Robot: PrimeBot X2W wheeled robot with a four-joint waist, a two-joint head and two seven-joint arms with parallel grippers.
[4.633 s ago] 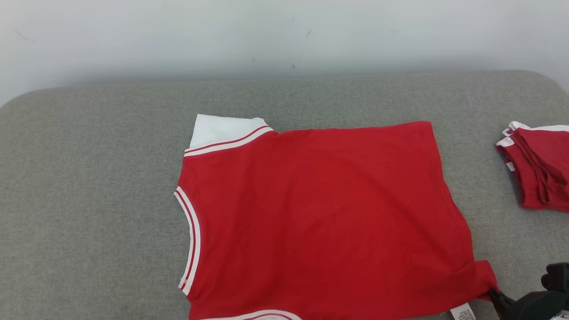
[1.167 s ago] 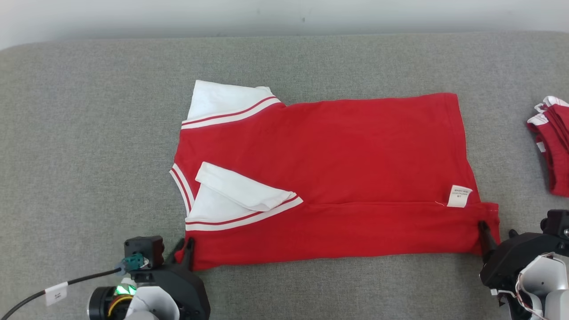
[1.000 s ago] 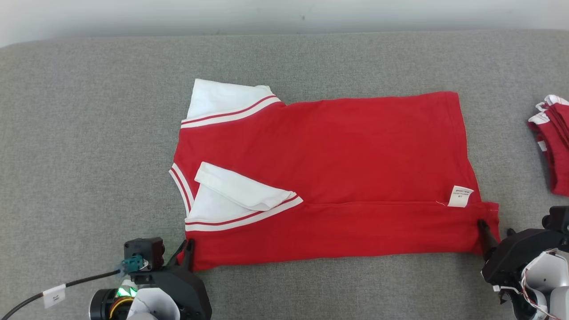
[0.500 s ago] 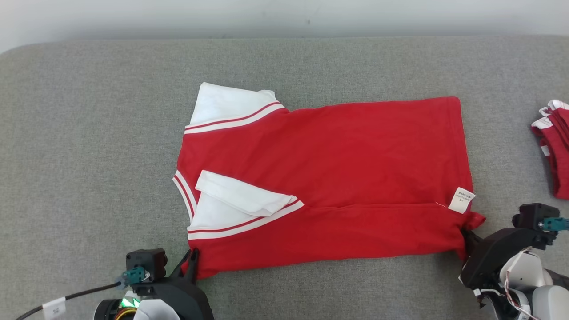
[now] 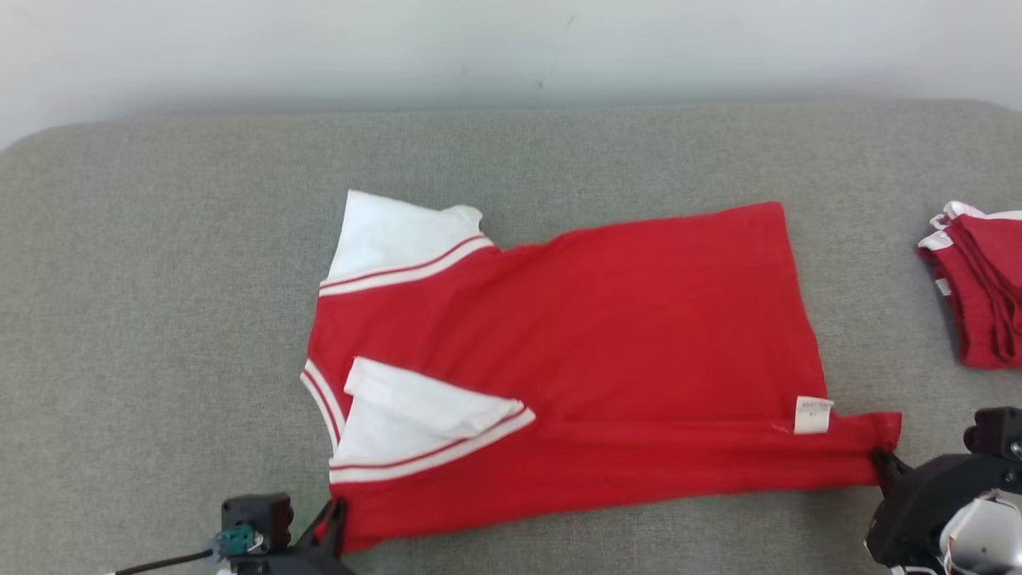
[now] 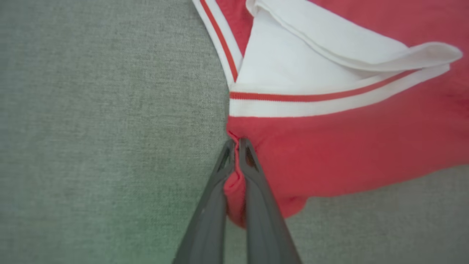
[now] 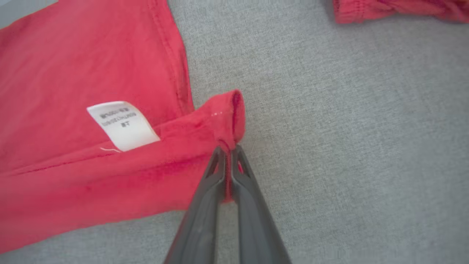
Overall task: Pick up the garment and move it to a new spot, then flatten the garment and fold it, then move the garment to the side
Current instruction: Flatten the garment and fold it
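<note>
Garment [image 5: 575,335]: a red shirt with white sleeves, spread on the grey pad [image 5: 160,335] at the middle of the head view. The neck end is to the robot's left and the hem to its right. It lies slightly askew to the pad's far edge.

Condition: the near long edge is turned over onto the body as a band. The near sleeve [image 5: 415,411] lies on top of the red, and the label [image 5: 813,415] shows at the hem end of the fold line. The far sleeve juts out unfolded. The body is mostly smooth.

Left gripper [image 6: 237,141]: clenched on the near corner at the shoulder end, with red cloth bunched between its fingers.

Right gripper [image 7: 228,148]: clenched on the near hem corner, which curls up just past its fingertips.

Step in hand, by judgement: folding. Flattening appears done, one lengthwise fold is laid, and both near corners are held to straighten it.

Next move calls for both grippers to let go of the near edge and the arms to move over to the far edge. The near edge should stay where it is so the band does not skew. The far sleeve remains to be tucked.

Pile [image 5: 978,287] of red cloth lies well apart at the right; the move to the side is not yet done
</note>
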